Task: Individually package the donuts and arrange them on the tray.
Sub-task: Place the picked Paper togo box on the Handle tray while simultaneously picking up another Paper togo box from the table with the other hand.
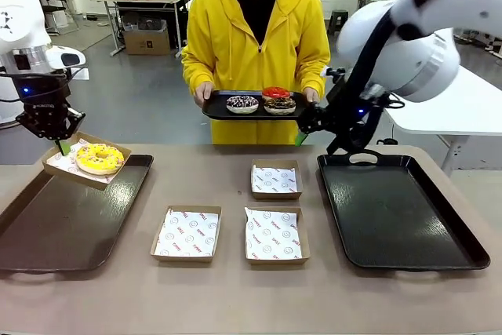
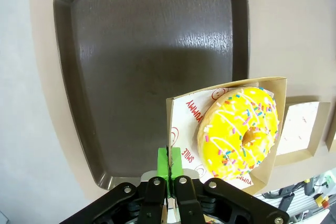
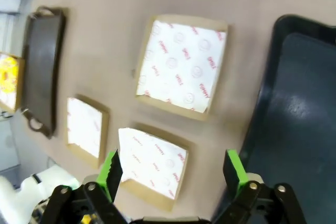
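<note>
I read the table (image 1: 235, 304) as a clock face, with twelve at the person's side.

At nine o'clock lies the left tray (image 1: 63, 229), dark and long. My left end effector (image 1: 61, 146) is clamped shut on the rim of a paper-lined cardboard box (image 1: 59, 164) over the tray's twelve o'clock end. The box hangs tilted, and the yellow donut (image 1: 100, 158) sits inside it, with bright icing and coloured sprinkles. In my left wrist view the green pads pinch the box wall at six o'clock, the donut lies at four o'clock, and the tray spreads toward twelve. I cannot tell whether the box's low edge touches the tray.

Around the middle of the table are three more lined boxes. The near-left box (image 1: 187, 233) and the near-right box (image 1: 273, 234) sit side by side toward six o'clock. The far box (image 1: 275, 179) lies just beyond the right one.

At twelve o'clock the person (image 1: 255, 29), in a yellow top, holds a black serving tray (image 1: 216, 109) in both hands. On it, the chocolate sprinkled donut (image 1: 242, 103) is at nine o'clock. The red donut (image 1: 276, 92) and the dark chocolate donut (image 1: 280, 106) are close together at three.

My right end effector (image 1: 303, 127) hovers at that tray's right end — jaws spread wide, gripping nothing. The right tray (image 1: 408, 217) lies at three o'clock on the table.
</note>
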`<state>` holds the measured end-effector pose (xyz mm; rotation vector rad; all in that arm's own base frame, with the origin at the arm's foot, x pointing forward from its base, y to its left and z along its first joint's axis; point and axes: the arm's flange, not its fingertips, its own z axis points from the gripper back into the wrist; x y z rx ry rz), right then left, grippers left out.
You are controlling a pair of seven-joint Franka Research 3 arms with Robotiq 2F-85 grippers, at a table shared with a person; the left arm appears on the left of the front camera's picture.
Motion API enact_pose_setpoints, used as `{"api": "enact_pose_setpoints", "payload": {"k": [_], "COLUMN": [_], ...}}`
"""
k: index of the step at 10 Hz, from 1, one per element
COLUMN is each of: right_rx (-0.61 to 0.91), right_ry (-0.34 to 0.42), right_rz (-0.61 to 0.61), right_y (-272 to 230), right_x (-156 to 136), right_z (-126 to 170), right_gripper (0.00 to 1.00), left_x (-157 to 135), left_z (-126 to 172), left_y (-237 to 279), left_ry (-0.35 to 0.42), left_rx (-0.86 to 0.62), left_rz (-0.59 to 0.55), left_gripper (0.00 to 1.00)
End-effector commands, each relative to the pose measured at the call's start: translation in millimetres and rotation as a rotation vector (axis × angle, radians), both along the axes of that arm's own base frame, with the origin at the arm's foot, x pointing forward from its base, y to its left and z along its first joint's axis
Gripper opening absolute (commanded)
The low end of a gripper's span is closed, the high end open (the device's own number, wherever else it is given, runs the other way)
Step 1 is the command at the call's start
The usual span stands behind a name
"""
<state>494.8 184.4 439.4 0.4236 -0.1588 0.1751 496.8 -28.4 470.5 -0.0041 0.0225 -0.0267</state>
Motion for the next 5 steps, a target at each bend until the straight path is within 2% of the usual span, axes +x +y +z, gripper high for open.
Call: {"api": "enact_pose_setpoints", "payload": {"k": [1,4,5], "right_rx": [-0.136,-0.31,-0.313], "right_ry": [0.028,0.072,0.092], "right_rz": [-0.031,-0.086,-0.081], "right_y": [27,57,62], "right_x": [25,43,48], "right_z": [4,-21,-33], "right_gripper": [1.0,1.0,1.0], "left_x": [13,25,14], "left_z": [-7,-27,-21], "left_y": [3,-3,0], "left_ry": [-0.029,-0.017,-0.008], "left_rx": [0.028,0.055,0.022], "left_rz": [-0.002,0.006,-0.012], "left_gripper": [0.01,0.01,0.01]}}
